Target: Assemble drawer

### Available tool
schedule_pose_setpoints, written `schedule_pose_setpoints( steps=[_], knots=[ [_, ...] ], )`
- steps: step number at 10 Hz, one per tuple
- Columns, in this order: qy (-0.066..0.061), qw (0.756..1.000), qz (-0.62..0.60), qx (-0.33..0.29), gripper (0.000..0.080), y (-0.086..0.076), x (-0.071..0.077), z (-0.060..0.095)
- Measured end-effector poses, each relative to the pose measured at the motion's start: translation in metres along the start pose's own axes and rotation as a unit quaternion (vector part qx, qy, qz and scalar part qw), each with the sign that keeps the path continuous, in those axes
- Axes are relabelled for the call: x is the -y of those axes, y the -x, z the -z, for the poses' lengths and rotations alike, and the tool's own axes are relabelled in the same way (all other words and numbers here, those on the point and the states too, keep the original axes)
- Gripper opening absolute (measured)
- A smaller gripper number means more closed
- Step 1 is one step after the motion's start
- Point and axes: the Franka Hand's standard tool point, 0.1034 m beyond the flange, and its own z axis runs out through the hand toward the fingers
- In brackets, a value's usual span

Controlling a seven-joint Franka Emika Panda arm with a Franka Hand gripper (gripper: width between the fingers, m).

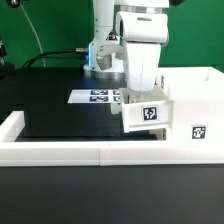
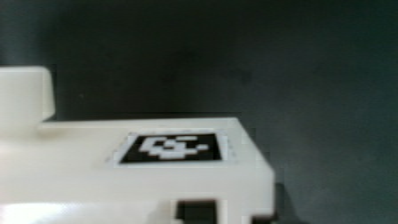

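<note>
My gripper (image 1: 140,93) hangs over the middle of the table, shut on a small white drawer tray (image 1: 146,116) with a square tag on its front. The tray is held just above the black mat, partly slid into the upper slot of the big white box housing (image 1: 193,100) on the exterior view's right. In the wrist view the tray (image 2: 125,180) and its tag fill the lower part, a dark fingertip (image 2: 198,211) grips its wall, and its handle juts out. The second tray sits in the housing's lower slot.
The marker board (image 1: 98,96) lies flat behind the gripper. A long low white border wall (image 1: 60,152) runs along the front edge and up the exterior view's left side. The robot base (image 1: 103,45) stands at the back.
</note>
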Motion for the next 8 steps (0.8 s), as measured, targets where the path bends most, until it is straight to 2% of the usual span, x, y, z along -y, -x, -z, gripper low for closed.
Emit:
schedule_pose_setpoints(
  steps=[1,3,4,5,6,8],
  knots=[
    [0.002,1.000,-0.001,0.000,0.0124,0.000,0.000,0.003],
    [0.007,1.000,-0.006,0.000,0.0489,-0.001,-0.002,0.010],
    [0.005,1.000,-0.007,0.001,0.0596,-0.001,-0.002,0.013],
    [0.005,1.000,-0.007,0.003,0.0596,0.000,-0.002,0.018],
    [0.010,1.000,-0.008,0.003,0.0638,0.002,-0.005,0.024],
    [0.018,1.000,-0.012,0.006,0.0646,0.012,-0.009,0.038]
  ],
)
